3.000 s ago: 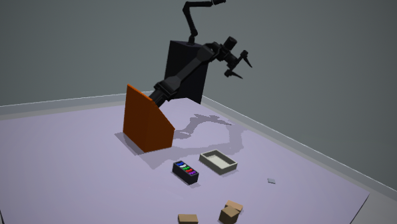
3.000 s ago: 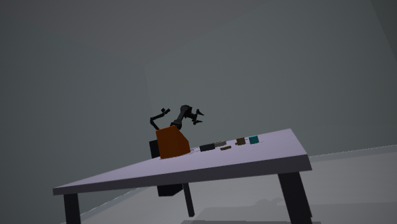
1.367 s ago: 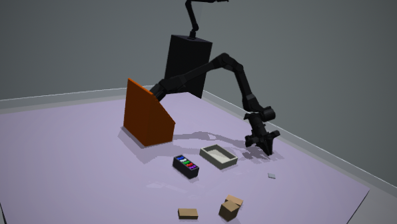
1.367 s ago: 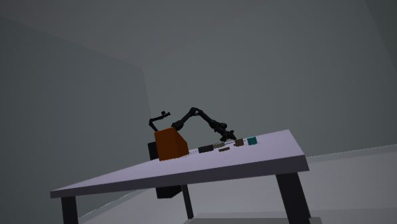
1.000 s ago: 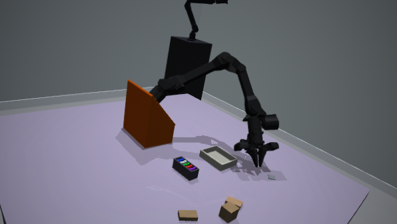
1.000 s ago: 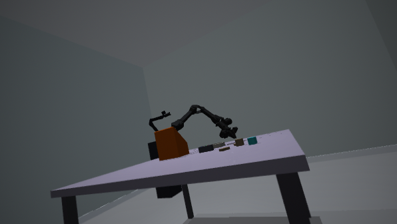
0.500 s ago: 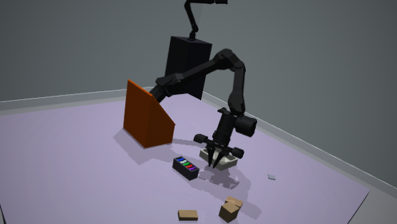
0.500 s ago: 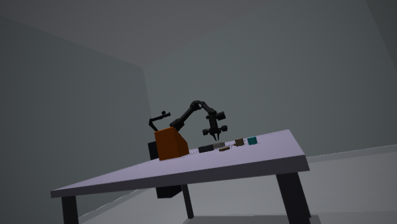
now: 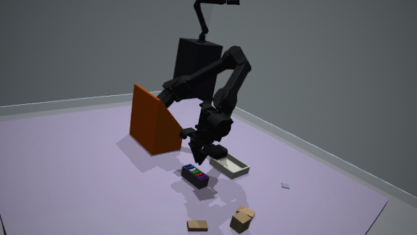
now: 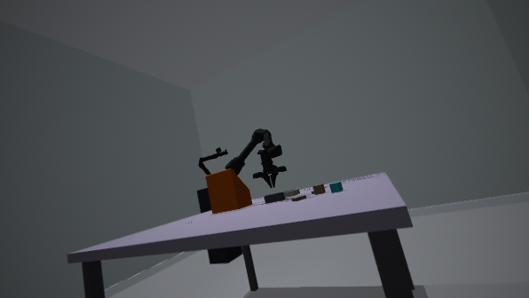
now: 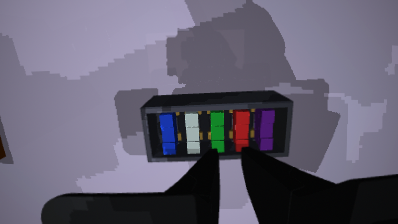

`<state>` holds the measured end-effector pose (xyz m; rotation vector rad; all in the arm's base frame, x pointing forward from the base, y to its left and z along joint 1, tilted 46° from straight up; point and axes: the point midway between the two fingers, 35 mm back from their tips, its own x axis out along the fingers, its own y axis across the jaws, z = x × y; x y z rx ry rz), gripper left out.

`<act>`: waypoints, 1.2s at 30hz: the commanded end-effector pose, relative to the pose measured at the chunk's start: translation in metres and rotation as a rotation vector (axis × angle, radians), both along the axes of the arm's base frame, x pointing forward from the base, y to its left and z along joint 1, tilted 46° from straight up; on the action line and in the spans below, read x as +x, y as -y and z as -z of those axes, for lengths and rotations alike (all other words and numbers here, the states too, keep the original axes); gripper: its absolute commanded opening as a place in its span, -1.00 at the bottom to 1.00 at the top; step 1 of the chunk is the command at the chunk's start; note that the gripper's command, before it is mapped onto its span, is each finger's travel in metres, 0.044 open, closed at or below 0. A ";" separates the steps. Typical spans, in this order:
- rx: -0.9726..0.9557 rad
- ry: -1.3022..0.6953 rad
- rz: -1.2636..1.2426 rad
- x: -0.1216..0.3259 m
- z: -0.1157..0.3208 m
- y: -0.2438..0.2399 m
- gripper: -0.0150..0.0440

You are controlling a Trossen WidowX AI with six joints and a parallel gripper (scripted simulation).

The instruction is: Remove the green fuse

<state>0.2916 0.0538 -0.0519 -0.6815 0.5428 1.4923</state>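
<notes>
Green fuse (image 11: 217, 131): seated upright in the middle slot of the fuse block, directly below and just ahead of the claw's tips, apart from them.
Fuse block (image 11: 218, 103): a dark oblong box lying on the table under the claw, its long side running across the wrist view.
Other fuses: blue fuse (image 11: 167, 133) and white fuse (image 11: 192, 132) sit to the left of the green one; red fuse (image 11: 241, 129) and purple fuse (image 11: 266, 129) to its right. All are still in their slots.
Claw (image 11: 230, 159): pointing down above the block, fingers drawn in to a narrow gap with nothing between them; the gap lines up between the green and red fuses.
Tray (image 9: 240, 170): pale, shallow, just beside the claw on the far side of the block, with part of the wrist above its near end.
Orange wedge (image 9: 152, 120): near the arm, behind and to the left of the claw in the top view.
Cardboard boxes (image 9: 241, 219): well apart from the claw, toward the table's front edge.
Table (image 9: 70, 182): lilac surface carrying everything.
</notes>
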 end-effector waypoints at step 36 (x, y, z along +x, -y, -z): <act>0.017 -0.010 0.009 -0.003 0.023 -0.021 -0.28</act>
